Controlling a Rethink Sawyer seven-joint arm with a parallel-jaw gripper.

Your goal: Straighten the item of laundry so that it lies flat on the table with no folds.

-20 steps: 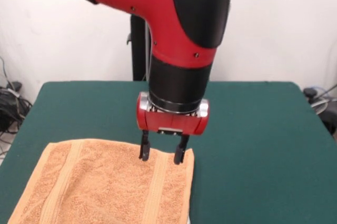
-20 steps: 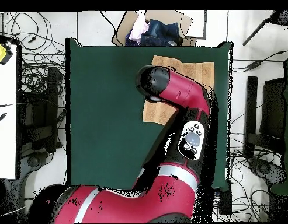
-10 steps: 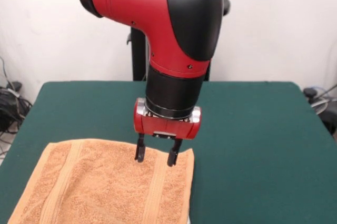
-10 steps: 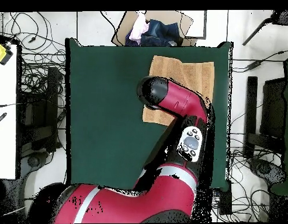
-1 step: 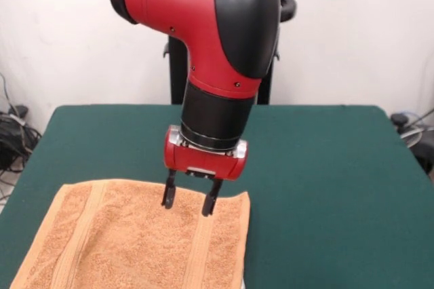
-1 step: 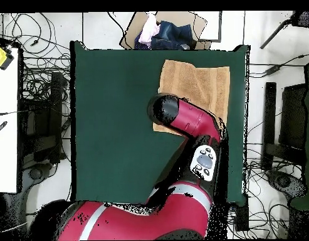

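Orange-tan towel (image 5: 129, 241) flat on table (image 5: 325, 167); gripper (image 5: 189, 201) jaws spread, empty, apparently just above towel's far edge.

Orange-tan towel (image 5: 135, 241), dark green table (image 5: 325, 167)

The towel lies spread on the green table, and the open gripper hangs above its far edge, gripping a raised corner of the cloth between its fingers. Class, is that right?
Not quite. The gripper holds nothing: the front view shows its fingers apart with no cloth between them. The rest stands: the towel lies spread on the green table, with the open gripper above its far edge.
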